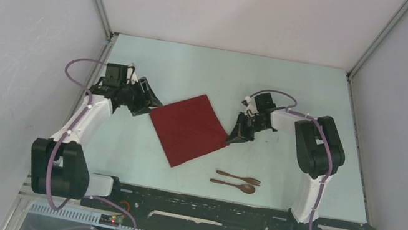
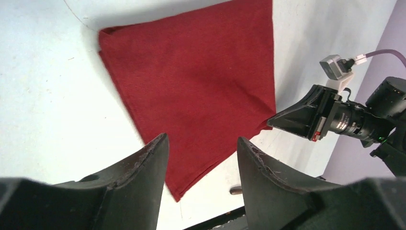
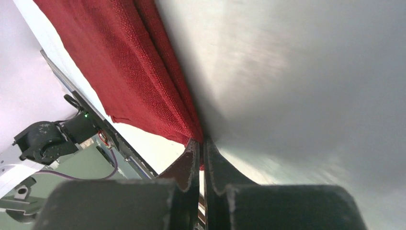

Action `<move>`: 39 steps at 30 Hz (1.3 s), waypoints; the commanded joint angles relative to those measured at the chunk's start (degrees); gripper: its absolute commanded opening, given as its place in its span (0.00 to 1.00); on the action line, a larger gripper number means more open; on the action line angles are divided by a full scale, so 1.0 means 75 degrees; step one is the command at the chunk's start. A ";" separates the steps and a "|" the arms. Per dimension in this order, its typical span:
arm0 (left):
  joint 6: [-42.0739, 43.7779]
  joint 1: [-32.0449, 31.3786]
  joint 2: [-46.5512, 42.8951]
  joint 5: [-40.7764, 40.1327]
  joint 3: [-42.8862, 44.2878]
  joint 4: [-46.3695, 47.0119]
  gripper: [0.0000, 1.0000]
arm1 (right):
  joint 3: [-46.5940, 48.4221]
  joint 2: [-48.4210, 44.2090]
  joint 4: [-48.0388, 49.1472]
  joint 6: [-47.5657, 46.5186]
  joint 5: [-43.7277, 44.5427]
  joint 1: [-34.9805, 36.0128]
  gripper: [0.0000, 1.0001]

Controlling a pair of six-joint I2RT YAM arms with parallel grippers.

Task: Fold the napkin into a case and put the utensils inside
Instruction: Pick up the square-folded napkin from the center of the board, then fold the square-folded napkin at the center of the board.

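Note:
The dark red napkin (image 1: 189, 128) lies folded in layers as a diamond in the middle of the table; it also shows in the left wrist view (image 2: 196, 86) and the right wrist view (image 3: 124, 72). My right gripper (image 1: 234, 138) is shut on the napkin's right corner, low at the table, seen close in the right wrist view (image 3: 201, 143). My left gripper (image 1: 153, 103) is open and empty just off the napkin's left corner, and in its own view (image 2: 203, 143) the cloth shows between the jaws. The brown fork (image 1: 239, 177) and spoon (image 1: 233, 185) lie side by side in front of the napkin.
White side walls (image 1: 21, 57) close in the table on the left, right and back. A black rail (image 1: 204, 207) with the arm bases runs along the near edge. The right arm's wrist camera (image 2: 335, 117) shows in the left wrist view.

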 commanded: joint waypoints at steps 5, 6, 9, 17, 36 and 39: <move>-0.0317 -0.0046 0.0902 0.0319 0.0270 0.0754 0.59 | 0.0183 -0.1005 -0.1421 -0.0953 0.1852 -0.0737 0.51; -0.0319 -0.0039 0.0972 0.0314 0.0292 0.0738 0.59 | 0.0254 -0.1255 -0.1610 -0.0915 0.2408 -0.0635 0.58; -0.0345 -0.0034 0.0904 0.0230 0.0177 0.0801 0.59 | 0.0586 -0.2105 -0.2223 -0.0798 0.4778 -0.0069 0.70; -0.0078 -0.0025 0.0310 -0.0359 -0.0354 0.0581 0.59 | 0.0676 -0.2636 -0.1178 -0.1445 0.3654 0.3025 0.62; 0.0295 0.0582 -0.0214 -0.0238 -0.0859 0.0336 0.60 | 0.3146 0.0490 -0.2031 -0.2193 0.4693 0.5506 0.47; 0.0293 0.0597 -0.0186 -0.0176 -0.0875 0.0374 0.59 | 0.3239 0.0677 -0.2076 -0.2170 0.4807 0.5502 0.43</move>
